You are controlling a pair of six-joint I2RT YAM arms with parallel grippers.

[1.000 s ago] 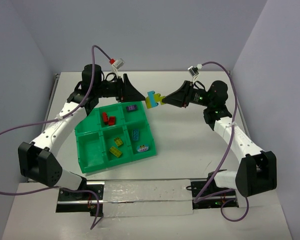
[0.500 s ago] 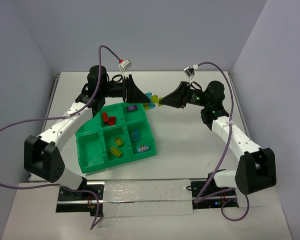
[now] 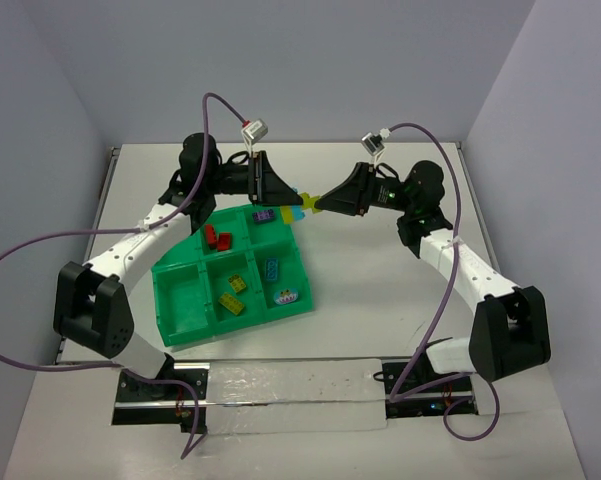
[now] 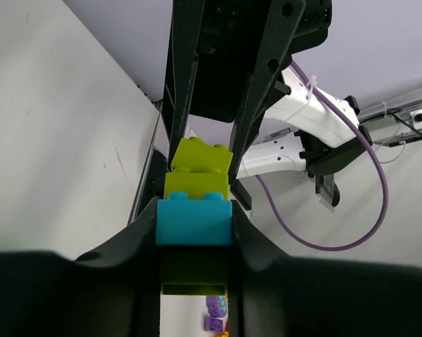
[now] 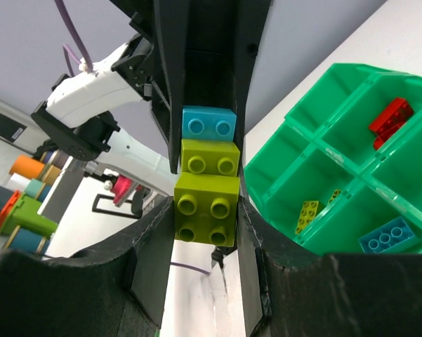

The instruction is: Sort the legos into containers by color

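Four studded plastic bricks, clicked into one short stack (image 3: 303, 203), hang over the far middle of the tabletop (image 3: 380, 290), just past the far right corner of the glossy green tray (image 3: 180, 300). The left pincer (image 3: 294, 198) and right pincer (image 3: 318, 204) meet on the stack, well apart from every tabletop edge.

From the left wrist, the left pincer (image 4: 194, 219) is clamped tight on the light blue brick (image 4: 194, 225), whose smooth sides lie flat against the black fingers (image 4: 144, 235). Beyond it come two yellow-green bricks.

From the right wrist, the right pincer (image 5: 205, 217) is closed on the end yellow-green brick (image 5: 205, 223), round studs facing the camera. The light blue brick (image 5: 208, 124) sits farther off, and the tray's raised walls (image 5: 316, 144) pass to the right.
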